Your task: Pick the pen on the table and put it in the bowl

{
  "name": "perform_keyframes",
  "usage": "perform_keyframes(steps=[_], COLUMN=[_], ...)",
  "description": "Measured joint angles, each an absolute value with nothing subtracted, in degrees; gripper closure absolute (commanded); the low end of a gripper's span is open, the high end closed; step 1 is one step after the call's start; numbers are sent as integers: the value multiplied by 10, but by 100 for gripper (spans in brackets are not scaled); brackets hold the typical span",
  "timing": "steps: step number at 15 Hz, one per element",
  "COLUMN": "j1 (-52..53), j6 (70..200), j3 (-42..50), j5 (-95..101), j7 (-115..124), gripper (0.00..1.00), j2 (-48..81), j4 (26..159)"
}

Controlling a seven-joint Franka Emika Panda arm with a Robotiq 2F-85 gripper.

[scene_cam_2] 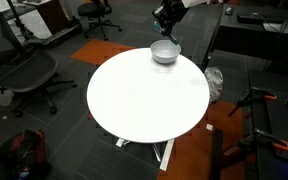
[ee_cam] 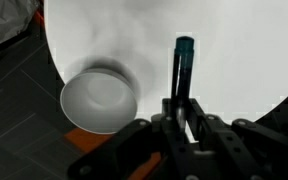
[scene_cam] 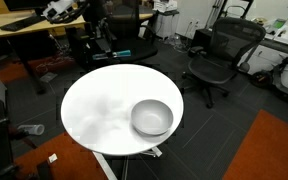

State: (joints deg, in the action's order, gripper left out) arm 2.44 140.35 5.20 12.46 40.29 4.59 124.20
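Claw (ee_cam: 183, 110) tight on one pen (ee_cam: 184, 62); one bowl (ee_cam: 101, 100) on one table (ee_cam: 239, 50).

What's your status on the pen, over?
Tool shut on pen. Pen in the air over table, beside bowl, not in yet. Bowl empty, nothing in the way.

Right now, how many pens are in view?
1. The thin teal-green pen with a dark end is gripped in the claw, in the wrist view beside the round grey-white bowl. Exterior views show no other; some may be hidden.
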Motion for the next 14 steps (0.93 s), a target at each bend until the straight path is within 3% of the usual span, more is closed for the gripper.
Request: perform_keyframes(steps=[14], j1=[-62], j6=[1404], j3=[96], j5=[122], j7=[356], gripper=[95], j2=[65], j4=[1227])
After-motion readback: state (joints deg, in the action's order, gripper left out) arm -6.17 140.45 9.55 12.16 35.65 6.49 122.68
